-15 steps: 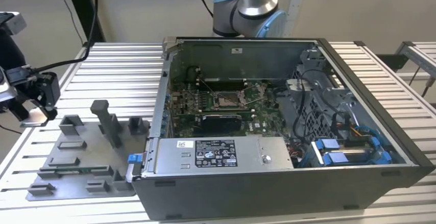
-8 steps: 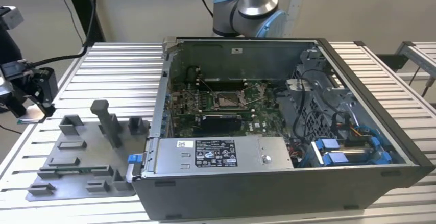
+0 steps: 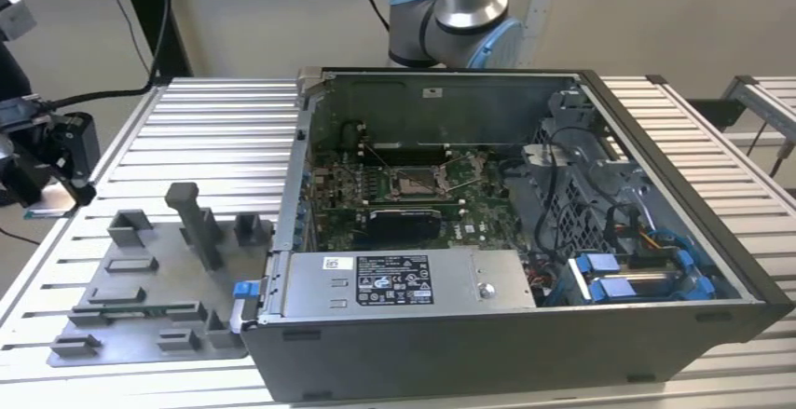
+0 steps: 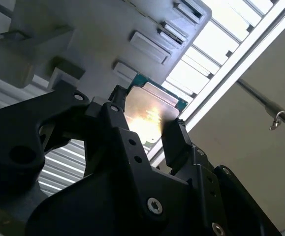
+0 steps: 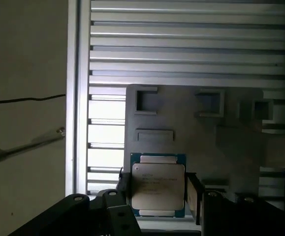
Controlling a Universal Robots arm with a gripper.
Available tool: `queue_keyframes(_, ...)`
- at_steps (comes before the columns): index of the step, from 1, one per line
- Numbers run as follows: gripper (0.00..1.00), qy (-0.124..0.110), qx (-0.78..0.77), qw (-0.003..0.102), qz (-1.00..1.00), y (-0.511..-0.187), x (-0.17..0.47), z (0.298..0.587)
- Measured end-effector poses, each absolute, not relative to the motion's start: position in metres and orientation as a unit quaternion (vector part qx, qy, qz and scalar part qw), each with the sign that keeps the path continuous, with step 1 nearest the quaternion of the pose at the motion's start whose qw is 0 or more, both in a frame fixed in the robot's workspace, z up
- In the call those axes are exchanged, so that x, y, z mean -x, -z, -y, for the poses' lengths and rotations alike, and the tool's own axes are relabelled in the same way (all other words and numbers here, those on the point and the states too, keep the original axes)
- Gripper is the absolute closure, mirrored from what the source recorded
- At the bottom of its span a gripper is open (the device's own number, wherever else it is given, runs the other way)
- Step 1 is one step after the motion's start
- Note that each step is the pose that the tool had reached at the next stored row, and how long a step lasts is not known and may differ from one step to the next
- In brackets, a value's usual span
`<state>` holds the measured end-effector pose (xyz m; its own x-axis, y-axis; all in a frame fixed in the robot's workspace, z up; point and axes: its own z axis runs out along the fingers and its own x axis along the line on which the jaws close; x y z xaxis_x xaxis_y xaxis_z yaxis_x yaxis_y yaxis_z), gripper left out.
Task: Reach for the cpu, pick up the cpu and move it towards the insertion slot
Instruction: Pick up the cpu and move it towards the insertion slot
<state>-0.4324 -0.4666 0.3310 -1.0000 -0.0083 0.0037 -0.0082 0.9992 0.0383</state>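
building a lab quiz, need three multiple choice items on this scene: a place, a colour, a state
1. Where is the insertion slot? A on the grey fixture plate; B inside the open computer case; C on the floor.
2. What colour edges the cpu? A red; B yellow; C blue.
3. What state is the cpu in? A gripped between the jaws; B seated in the slot; C lying on the floor.
Answers: 1 B: it lies within the case walls. 2 C: blue rims it in the first wrist view. 3 A: a jaw sits against each side in both wrist views.
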Motion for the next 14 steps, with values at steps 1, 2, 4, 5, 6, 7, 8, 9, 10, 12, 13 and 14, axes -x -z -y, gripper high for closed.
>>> queue_keyframes(1, 1.00, 0.019, -0.004, 0.002, 1.000, -0.333, 0.432, 0.467)
queue_keyframes(2, 1.00, 0.019, -0.004, 0.002, 1.000, -0.335, 0.432, 0.467)
queue_keyframes(4, 1.00, 0.019, -0.004, 0.002, 1.000, -0.338, 0.432, 0.467)
queue_keyframes(5, 1.00, 0.019, -0.004, 0.002, 1.000, -0.339, 0.432, 0.467)
queue_keyframes(6, 1.00, 0.019, -0.004, 0.002, 1.000, -0.341, 0.432, 0.467)
queue_keyframes(7, 1.00, 0.019, -0.004, 0.002, 1.000, -0.342, 0.432, 0.467)
queue_keyframes(8, 1.00, 0.019, -0.004, 0.002, 1.000, -0.343, 0.432, 0.467)
queue_keyframes(9, 1.00, 0.019, -0.004, 0.002, 1.000, -0.344, 0.432, 0.467)
queue_keyframes(10, 1.00, 0.019, -0.004, 0.002, 1.000, -0.346, 0.432, 0.467)
queue_keyframes(12, 1.00, 0.019, -0.004, 0.002, 1.000, -0.349, 0.432, 0.467)
queue_keyframes(13, 1.00, 0.019, -0.004, 0.002, 1.000, -0.351, 0.432, 0.467)
queue_keyframes(14, 1.00, 0.019, -0.004, 0.002, 1.000, -0.353, 0.432, 0.467)
